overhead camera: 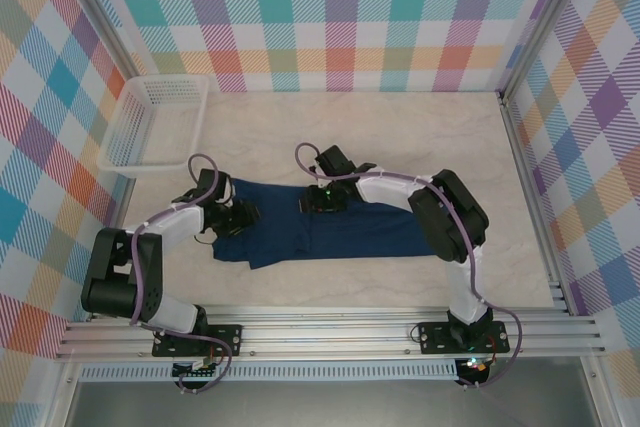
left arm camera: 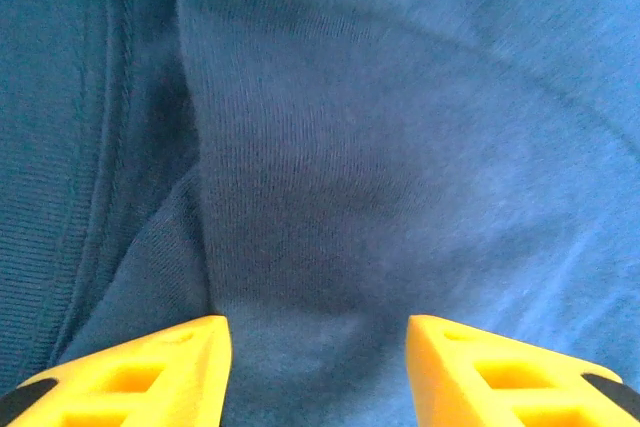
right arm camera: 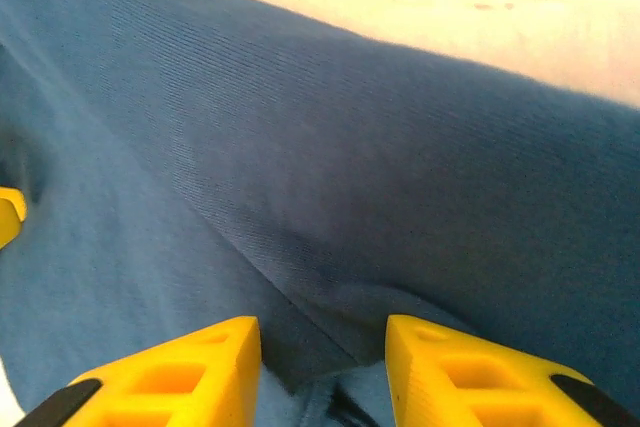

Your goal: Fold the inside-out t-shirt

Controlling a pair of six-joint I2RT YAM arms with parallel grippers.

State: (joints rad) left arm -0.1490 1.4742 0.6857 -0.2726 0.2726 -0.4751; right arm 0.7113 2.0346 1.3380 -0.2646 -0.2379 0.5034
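The bottom edge cuts off the left gripper's (left arm camera: 315, 332) yellow fingers (left arm camera: 140, 372); from above, the right arm (overhead camera: 440, 212) hides part of the t-shirt (overhead camera: 350, 234).

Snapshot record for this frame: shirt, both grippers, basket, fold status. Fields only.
garment: dark navy t-shirt, lying flat as a wide band across the table
left gripper: over the shirt's left end, fingers apart, a fabric ridge between them
right gripper: at the shirt's far edge near the middle, fingers apart over a crease
basket: white mesh, far left corner, apart from the shirt
fold status: looks partly folded, not a compact stack
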